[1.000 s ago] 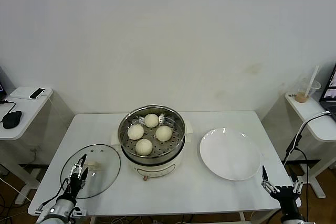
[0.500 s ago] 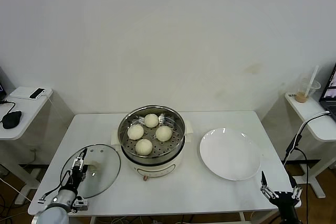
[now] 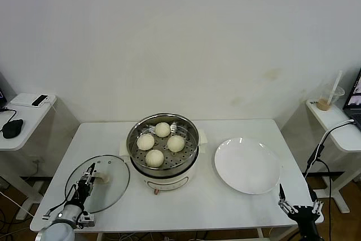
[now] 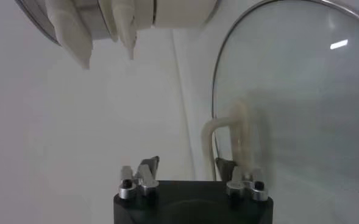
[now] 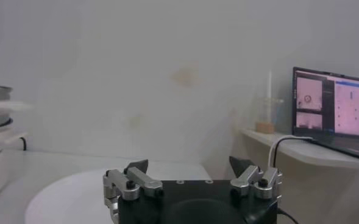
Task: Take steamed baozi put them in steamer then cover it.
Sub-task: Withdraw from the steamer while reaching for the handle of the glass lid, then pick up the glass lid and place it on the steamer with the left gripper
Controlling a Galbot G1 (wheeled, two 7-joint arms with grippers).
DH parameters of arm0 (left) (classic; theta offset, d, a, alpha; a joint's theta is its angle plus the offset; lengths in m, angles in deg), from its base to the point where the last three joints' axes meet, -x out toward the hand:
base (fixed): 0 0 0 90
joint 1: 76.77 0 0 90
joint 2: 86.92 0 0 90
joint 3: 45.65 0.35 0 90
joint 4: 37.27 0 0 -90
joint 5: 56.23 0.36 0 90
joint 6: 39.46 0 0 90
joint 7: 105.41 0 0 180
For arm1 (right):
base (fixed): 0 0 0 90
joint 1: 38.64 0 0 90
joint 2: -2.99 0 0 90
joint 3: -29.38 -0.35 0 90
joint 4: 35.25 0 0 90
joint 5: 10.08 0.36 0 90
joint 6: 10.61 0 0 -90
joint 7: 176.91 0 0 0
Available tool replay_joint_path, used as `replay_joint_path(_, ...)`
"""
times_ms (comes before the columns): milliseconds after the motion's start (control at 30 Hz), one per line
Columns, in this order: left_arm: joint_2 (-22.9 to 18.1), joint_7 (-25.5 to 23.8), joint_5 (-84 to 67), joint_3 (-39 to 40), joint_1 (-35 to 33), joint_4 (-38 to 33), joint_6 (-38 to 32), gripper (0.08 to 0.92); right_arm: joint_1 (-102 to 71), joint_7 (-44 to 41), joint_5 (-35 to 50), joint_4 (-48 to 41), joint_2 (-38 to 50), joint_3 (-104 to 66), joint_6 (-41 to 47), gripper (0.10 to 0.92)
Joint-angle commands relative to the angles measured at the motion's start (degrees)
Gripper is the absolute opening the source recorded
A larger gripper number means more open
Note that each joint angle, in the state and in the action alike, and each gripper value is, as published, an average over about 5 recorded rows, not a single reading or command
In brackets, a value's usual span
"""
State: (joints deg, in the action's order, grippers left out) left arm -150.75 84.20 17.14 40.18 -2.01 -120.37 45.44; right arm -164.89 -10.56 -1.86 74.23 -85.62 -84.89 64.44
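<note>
Several pale baozi lie on the perforated tray of the steel steamer at mid-table. The glass cover lies flat on the table to the steamer's left, its cream handle up. My left gripper is low over the cover, right beside the handle. In the left wrist view its jaws are still apart, and the handle rises just by one fingertip. My right gripper hangs open and empty at the table's front right corner.
A white plate lies right of the steamer, near my right gripper. Side tables stand at both ends, one with a mouse and one with a drink cup and a laptop.
My left gripper's jaws have narrowed and it has edged closer to the cover's handle. My right gripper has sunk a little lower at the table's corner.
</note>
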Motion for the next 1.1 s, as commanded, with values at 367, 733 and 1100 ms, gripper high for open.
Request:
replay_joint_path(367,-1.14,2.46,-2.82,-0.4,-0.17,-0.17,-1.58,0.161,0.08,-0.28,-0.06,-0.09,0.63,0.51,-0.26,0.823)
replay_joint_path(733,-3.27,7.32,-6.93,-3.58,-5.87,-8.51,3.53,0.131,0.28,-0.46,-0.18,-0.04,1.64,1.29,-0.11,0.823)
replay_joint_path(1100,-3.94,-0.47,-4.25,-7.81,-10.48,-22.17,12.66,0.131,0.67,-0.75,-0.38,0.21,2.95,2.64,0.12,0.823)
